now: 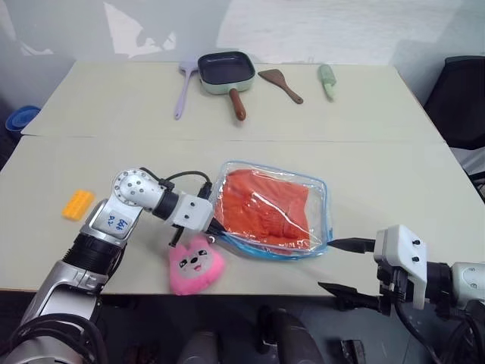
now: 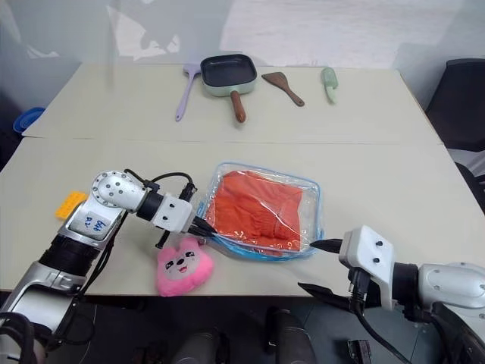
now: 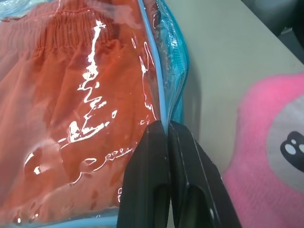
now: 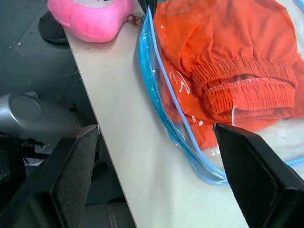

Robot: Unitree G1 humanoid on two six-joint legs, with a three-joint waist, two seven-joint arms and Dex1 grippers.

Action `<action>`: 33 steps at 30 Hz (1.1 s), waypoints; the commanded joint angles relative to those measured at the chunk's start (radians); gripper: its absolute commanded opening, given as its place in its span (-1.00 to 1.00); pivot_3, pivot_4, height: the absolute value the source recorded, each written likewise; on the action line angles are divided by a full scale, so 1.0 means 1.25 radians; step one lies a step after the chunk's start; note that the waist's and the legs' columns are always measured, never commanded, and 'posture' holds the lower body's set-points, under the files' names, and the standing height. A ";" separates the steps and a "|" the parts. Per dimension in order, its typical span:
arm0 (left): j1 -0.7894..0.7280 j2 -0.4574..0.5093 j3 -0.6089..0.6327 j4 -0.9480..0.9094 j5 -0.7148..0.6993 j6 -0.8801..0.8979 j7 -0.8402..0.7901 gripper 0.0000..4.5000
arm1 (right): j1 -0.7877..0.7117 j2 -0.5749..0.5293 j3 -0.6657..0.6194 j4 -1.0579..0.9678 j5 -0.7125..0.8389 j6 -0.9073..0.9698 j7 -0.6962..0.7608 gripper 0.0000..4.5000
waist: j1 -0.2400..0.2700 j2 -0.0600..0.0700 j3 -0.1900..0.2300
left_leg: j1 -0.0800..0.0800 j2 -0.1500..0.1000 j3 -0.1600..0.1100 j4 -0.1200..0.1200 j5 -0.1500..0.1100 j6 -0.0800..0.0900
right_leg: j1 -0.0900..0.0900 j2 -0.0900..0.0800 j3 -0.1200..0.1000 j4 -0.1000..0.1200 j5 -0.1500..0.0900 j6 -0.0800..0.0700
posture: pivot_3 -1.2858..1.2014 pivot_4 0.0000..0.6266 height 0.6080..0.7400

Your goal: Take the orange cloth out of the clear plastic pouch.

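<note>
You have one clear plastic pouch [image 1: 274,210] on near table, one orange cloth [image 1: 265,206] inside it; left gripper [image 3: 167,127] clenched on pouch's blue zipper edge; right gripper [image 4: 156,175] spread wide, holding nothing, near pouch's other end; count one pink plush toy [image 1: 195,263] just beside pouch, one yellow brick [image 1: 78,205]; far table: one frying pan [image 1: 226,70], three utensils.

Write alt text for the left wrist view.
The left end effector, its black fingers shut, pinches the blue-trimmed edge of the clear pouch, with the orange cloth inside under glossy plastic. A pink plush toy lies beside the pouch on the beige table.
</note>
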 commanded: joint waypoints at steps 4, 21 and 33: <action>-0.010 -0.105 0.105 -0.153 -0.166 0.363 0.180 -0.99 | -0.026 0.008 0.073 -0.020 -0.057 -0.056 -0.039 0.77 | 0.001 0.000 0.000 | 0.000 0.000 -0.002 0.003 0.000 0.000 | 0.000 0.000 0.000 0.001 0.001 0.001 | 0.03 -0.52 1.00; 0.090 -0.118 0.087 -0.283 -0.157 0.440 0.314 -1.00 | -0.306 0.119 0.407 0.184 -0.355 -0.175 -0.186 -0.58 | 0.000 0.000 0.000 | 0.001 0.001 -0.001 0.005 -0.001 -0.003 | -0.001 0.000 0.001 0.001 0.000 -0.001 | 0.03 -0.52 1.00; 0.125 -0.120 0.066 -0.323 -0.158 0.434 0.335 -1.00 | -0.371 0.158 0.516 0.330 -0.545 -0.305 -0.209 -0.31 | -0.003 0.000 0.000 | 0.000 0.002 -0.001 0.005 -0.001 -0.003 | -0.002 0.000 0.001 0.004 0.000 -0.001 | 0.03 -0.52 1.00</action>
